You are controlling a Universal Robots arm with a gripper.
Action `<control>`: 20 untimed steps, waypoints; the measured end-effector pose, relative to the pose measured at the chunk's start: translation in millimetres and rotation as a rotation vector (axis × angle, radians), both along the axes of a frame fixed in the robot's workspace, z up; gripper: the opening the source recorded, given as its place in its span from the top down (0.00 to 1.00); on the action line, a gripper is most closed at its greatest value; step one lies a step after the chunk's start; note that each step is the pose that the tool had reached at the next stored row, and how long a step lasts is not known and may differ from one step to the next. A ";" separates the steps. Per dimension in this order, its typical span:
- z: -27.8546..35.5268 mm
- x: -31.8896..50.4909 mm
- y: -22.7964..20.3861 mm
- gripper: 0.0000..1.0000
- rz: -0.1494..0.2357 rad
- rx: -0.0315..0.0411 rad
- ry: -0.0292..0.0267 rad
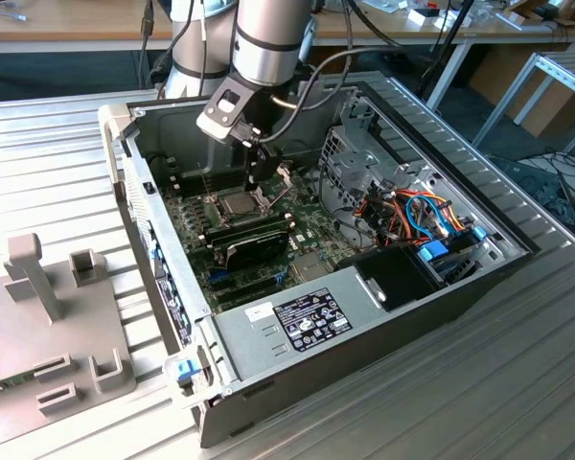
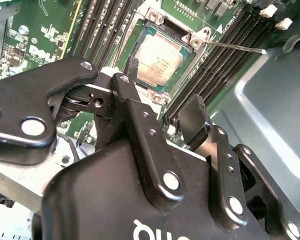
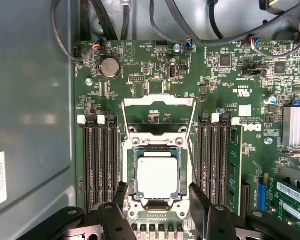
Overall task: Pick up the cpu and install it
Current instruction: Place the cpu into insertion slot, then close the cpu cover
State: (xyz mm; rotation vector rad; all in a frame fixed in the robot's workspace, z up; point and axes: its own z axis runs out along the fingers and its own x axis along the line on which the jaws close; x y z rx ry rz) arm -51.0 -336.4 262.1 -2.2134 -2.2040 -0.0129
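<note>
Black gripper (image 3: pixel 158 192) jaws are spread and empty, its fingers (image 3: pixel 197 196) on either side of the silver cpu (image 3: pixel 157 173). It lies flat in its socket (image 3: pixel 131 175) on the green board (image 3: pixel 155 70), with the metal frame (image 3: pixel 158 101) swung open.

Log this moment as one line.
gripper: open, above cpu | cpu: lying in socket | frame: open

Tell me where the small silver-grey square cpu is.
In the first wrist view, the small silver-grey square cpu sits in the open socket on the green motherboard, between two banks of memory slots.
</note>
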 end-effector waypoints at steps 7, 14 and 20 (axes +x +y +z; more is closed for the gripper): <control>17.9 0.0 0.3 0.39 0.005 -0.0008 -0.0057; 23.0 0.0 0.3 0.39 0.005 -0.0019 -0.0072; 23.0 0.0 0.3 0.39 0.005 -0.0029 -0.0072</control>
